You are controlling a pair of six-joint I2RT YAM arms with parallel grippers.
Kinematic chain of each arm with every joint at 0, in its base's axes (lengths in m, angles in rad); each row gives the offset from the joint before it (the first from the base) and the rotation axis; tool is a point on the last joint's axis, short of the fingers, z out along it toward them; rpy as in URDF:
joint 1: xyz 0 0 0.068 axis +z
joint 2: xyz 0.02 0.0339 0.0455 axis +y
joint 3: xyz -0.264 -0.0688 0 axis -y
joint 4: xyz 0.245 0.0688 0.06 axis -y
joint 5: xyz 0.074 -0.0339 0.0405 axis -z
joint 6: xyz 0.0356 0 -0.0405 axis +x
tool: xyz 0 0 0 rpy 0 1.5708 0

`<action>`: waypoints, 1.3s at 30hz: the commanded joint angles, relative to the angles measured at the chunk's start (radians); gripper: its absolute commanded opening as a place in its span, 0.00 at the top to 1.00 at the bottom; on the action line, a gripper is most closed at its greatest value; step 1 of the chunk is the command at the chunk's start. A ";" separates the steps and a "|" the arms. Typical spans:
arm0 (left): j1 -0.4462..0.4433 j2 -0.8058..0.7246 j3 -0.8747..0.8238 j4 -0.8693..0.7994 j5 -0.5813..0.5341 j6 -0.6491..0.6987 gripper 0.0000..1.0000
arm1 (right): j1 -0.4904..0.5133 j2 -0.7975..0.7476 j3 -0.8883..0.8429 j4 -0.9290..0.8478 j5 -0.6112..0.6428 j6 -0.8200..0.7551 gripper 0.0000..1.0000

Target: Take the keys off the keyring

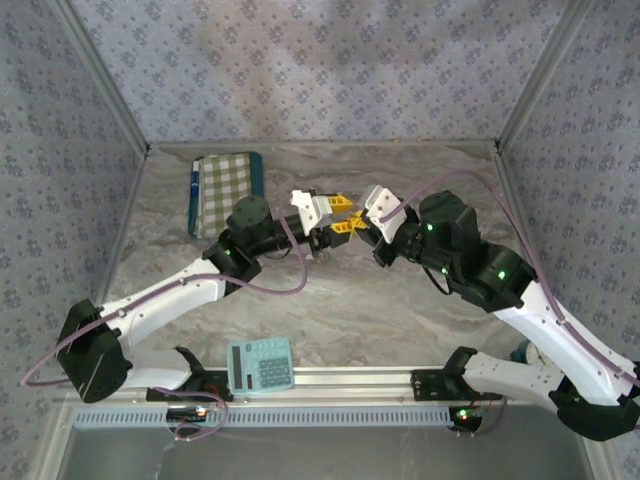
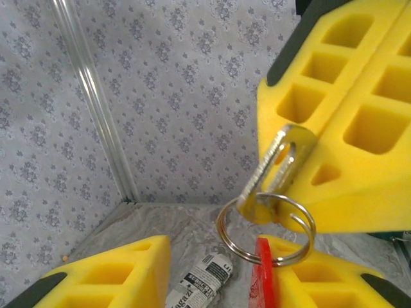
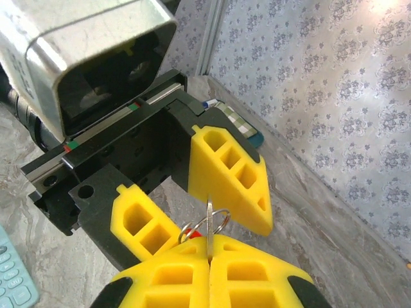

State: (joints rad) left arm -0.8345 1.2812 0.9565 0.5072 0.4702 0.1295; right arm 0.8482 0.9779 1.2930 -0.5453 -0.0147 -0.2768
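The right hand [image 3: 209, 247] is pressed shut on the silver key [image 2: 299, 138], up above the table [image 1: 330, 300]. The keyring [image 2: 221, 229] hangs from it, and the red key [image 2: 262, 279] is on the ring too. The left hand [image 1: 343, 213] is spread apart. I think no key is off yet.

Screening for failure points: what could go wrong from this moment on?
The left gripper is open, so the keyring seems to hang only from the silver key pinched in the shut right gripper; it could swing or drop. The red piece sits beside a left-gripper finger and might snag.
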 commanded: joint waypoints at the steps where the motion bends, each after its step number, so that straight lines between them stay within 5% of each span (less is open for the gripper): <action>1: -0.014 0.007 0.037 0.053 -0.008 -0.002 0.59 | -0.004 -0.003 0.025 0.005 0.012 0.017 1.00; 18: -0.014 -0.007 0.002 0.106 -0.034 -0.010 0.72 | -0.007 -0.015 0.014 -0.002 0.010 0.031 1.00; 24: -0.009 -0.022 -0.010 0.093 0.010 -0.024 1.00 | -0.012 -0.030 0.007 0.012 0.026 0.012 1.00; 39: 0.018 -0.042 -0.025 0.116 0.089 -0.095 1.00 | -0.014 -0.066 -0.056 0.061 0.074 -0.081 1.00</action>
State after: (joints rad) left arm -0.8303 1.2686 0.9394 0.5747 0.5182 0.0746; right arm 0.8387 0.9306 1.2549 -0.5076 0.0349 -0.3161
